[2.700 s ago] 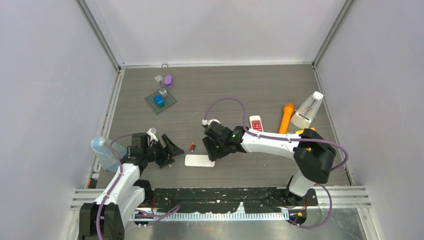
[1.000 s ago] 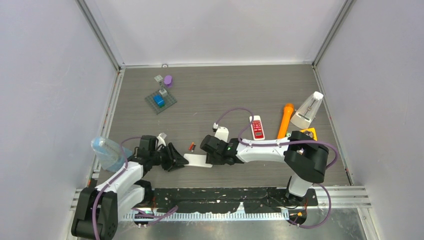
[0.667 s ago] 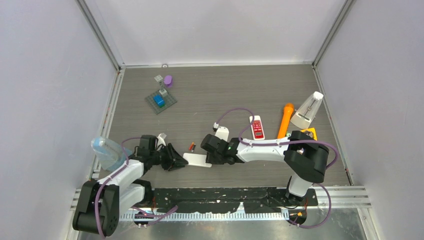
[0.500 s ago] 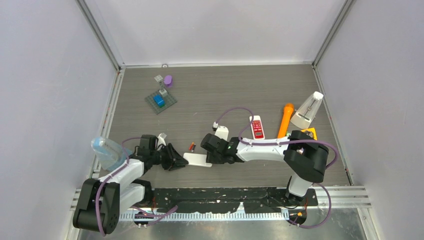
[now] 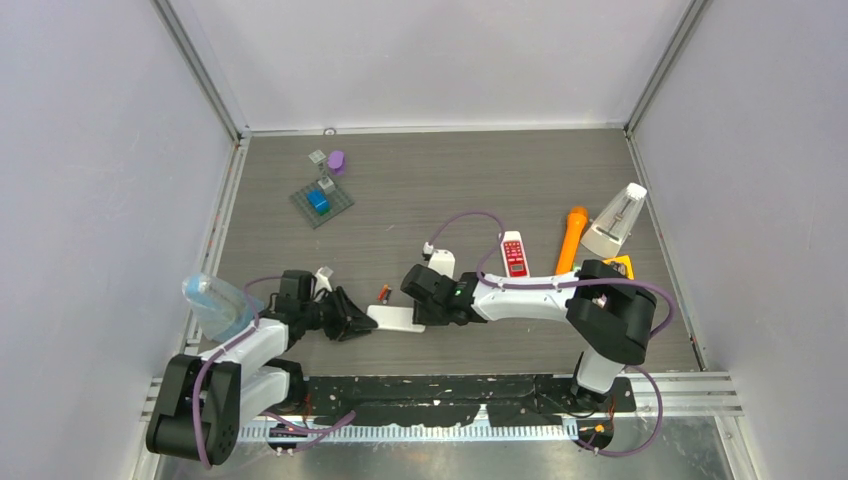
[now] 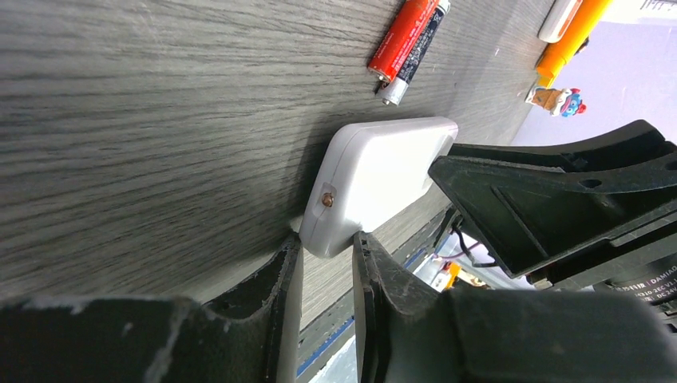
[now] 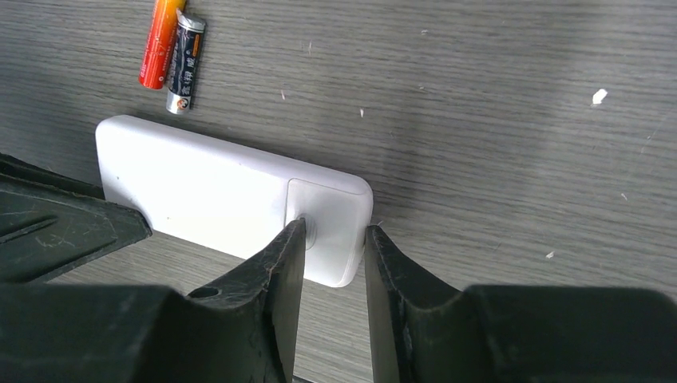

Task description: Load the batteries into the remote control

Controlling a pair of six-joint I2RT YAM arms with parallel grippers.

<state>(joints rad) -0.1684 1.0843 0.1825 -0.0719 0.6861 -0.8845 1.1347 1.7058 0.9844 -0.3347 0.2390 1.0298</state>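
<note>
Here, left claw (image 6: pixel 326 239) and right claw (image 7: pixel 335 231) flank white remote (image 5: pixel 397 319) mid-frame, jaws narrow, grip unclear; 2 batteries (image 5: pixel 383 293) just above, print unreadable.

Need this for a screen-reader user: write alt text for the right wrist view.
A white remote lies flat on a dark wood-grain table, with the right gripper at its right end, fingertips slightly apart over the end panel. Two batteries, one red-orange and one black, lie side by side past its far edge.
</note>
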